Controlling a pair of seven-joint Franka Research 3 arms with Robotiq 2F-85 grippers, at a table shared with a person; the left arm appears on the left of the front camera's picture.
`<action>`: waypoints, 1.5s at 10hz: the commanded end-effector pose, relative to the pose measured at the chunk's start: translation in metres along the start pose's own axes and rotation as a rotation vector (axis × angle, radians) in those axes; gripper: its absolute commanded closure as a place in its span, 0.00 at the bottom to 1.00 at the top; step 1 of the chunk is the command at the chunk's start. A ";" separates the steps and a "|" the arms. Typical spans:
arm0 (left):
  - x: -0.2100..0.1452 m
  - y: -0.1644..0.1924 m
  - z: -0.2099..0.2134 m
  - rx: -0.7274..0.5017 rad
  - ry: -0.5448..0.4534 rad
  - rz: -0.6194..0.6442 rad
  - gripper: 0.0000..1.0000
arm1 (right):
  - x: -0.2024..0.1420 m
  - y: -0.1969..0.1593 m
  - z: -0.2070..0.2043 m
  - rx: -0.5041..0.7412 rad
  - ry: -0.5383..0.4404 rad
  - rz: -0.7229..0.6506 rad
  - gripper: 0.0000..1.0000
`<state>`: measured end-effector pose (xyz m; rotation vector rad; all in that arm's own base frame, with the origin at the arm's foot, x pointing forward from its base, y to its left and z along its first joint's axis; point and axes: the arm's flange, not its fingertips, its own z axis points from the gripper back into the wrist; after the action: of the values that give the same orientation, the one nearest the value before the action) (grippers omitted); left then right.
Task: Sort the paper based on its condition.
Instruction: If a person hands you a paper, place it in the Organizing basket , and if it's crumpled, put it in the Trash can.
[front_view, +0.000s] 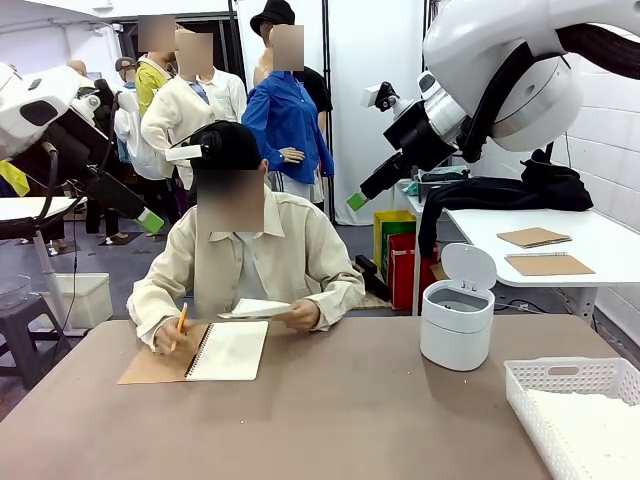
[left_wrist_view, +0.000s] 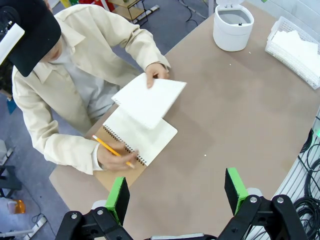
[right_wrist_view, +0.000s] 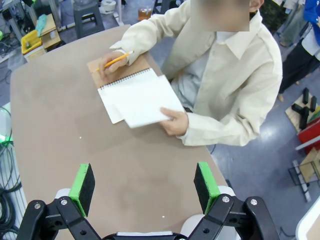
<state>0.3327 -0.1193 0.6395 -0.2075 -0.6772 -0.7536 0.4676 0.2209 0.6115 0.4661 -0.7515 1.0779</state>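
Observation:
A person at the far side holds a flat white sheet of paper (front_view: 255, 308) (left_wrist_view: 150, 100) (right_wrist_view: 147, 102) in one hand, just above an open spiral notebook (front_view: 232, 350) (left_wrist_view: 142, 137). Their other hand rests a yellow pencil (left_wrist_view: 112, 150) on the notebook. More white paper (front_view: 590, 425) lies in the lattice tray (front_view: 560, 372) (left_wrist_view: 287, 25) at the near right. My left gripper (left_wrist_view: 176, 190) hangs open high above the table's left side, holding nothing. On the other side my right gripper (right_wrist_view: 144, 186) is also raised, open and bare.
A small white bin (front_view: 457, 320) (left_wrist_view: 233, 27) with its lid up stands right of the person, behind the tray. The brown table (front_view: 330, 420) is bare in the middle and near front. A white side table with brown notebooks (front_view: 545, 262) stands at the back right.

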 end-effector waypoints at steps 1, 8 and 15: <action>-0.001 0.001 0.000 -0.005 -0.002 0.006 0.00 | 0.000 0.000 0.001 0.005 -0.009 -0.002 0.00; -0.001 0.001 0.000 -0.005 -0.002 0.006 0.00 | 0.000 0.000 0.001 0.005 -0.009 -0.002 0.00; -0.001 0.001 0.000 -0.005 -0.002 0.006 0.00 | 0.000 0.000 0.001 0.005 -0.009 -0.002 0.00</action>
<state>0.3327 -0.1193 0.6395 -0.2075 -0.6772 -0.7536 0.4676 0.2209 0.6115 0.4661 -0.7515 1.0779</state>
